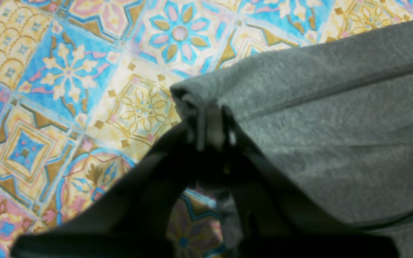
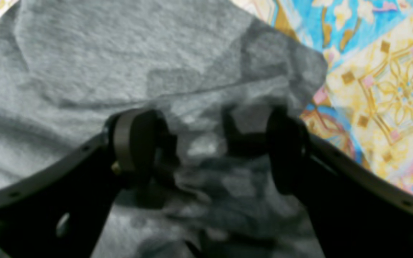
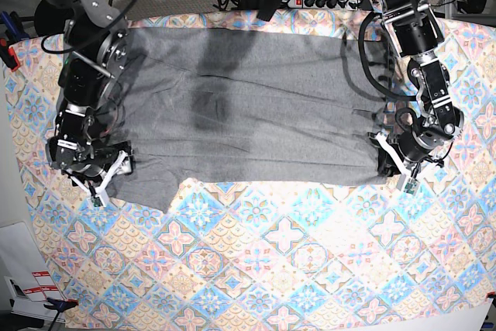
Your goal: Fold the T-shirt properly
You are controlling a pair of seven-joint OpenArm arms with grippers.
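The heather-grey T-shirt [image 3: 248,106] lies spread flat across the far half of the table, its long side running left to right. My left gripper [image 3: 394,162] is at the shirt's near right corner. In the left wrist view it [image 1: 211,123] is shut on a bunched fold of the T-shirt [image 1: 335,125]. My right gripper [image 3: 110,173] is low over the shirt's near left corner. The right wrist view shows it [image 2: 211,147] open just above the rumpled T-shirt [image 2: 120,53], its pads [image 2: 138,143] wide apart with nothing gripped.
A colourful tile-patterned tablecloth [image 3: 271,269] covers the table, also visible beside each gripper [image 1: 66,71] [image 2: 389,89]. A power strip [image 3: 318,1] and cables lie behind the far edge. A red clamp [image 3: 9,53] sits at the left edge, and papers [image 3: 31,288] lie at the near left.
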